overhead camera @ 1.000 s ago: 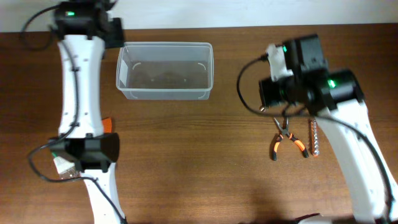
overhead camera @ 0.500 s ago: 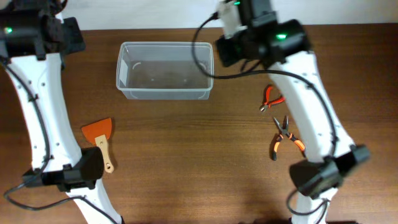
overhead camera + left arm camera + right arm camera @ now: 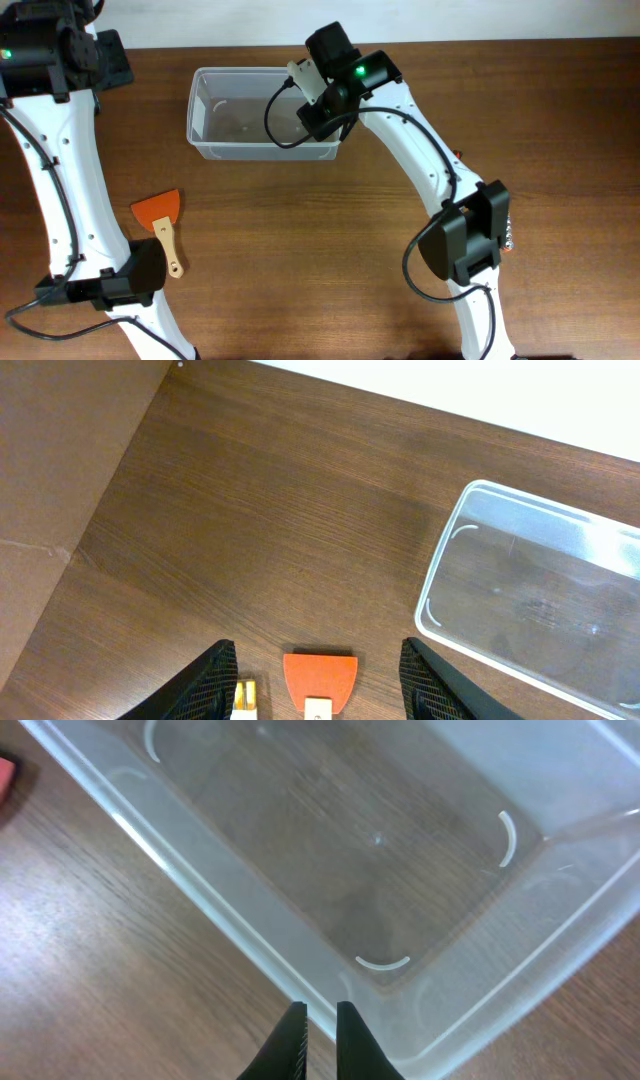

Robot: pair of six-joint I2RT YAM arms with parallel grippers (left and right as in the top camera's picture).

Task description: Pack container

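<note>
The container (image 3: 262, 72) is a clear plastic tub at the table's back middle, and nothing shows inside it. It also shows in the left wrist view (image 3: 470, 492) and fills the right wrist view (image 3: 200, 885). My right gripper (image 3: 320, 122) hangs over the tub's front right corner. Its fingers (image 3: 318, 1020) are shut with only a sliver between them, right at the rim, and nothing shows in them. My left gripper (image 3: 318, 680) is open and empty, high above the far left of the table, with an orange scraper (image 3: 320, 672) far below it.
The orange scraper with a wooden handle (image 3: 160, 218) lies at the left. A small yellow-and-white item (image 3: 245, 700) lies beside it. My right arm covers the tools at the right; a red bit (image 3: 458, 155) and a strip of bits (image 3: 510, 238) peek out.
My right arm has swung left and down, from the right of the tub to its front right corner. It now hides the pliers. The left arm has moved up and left; the tub has not moved.
</note>
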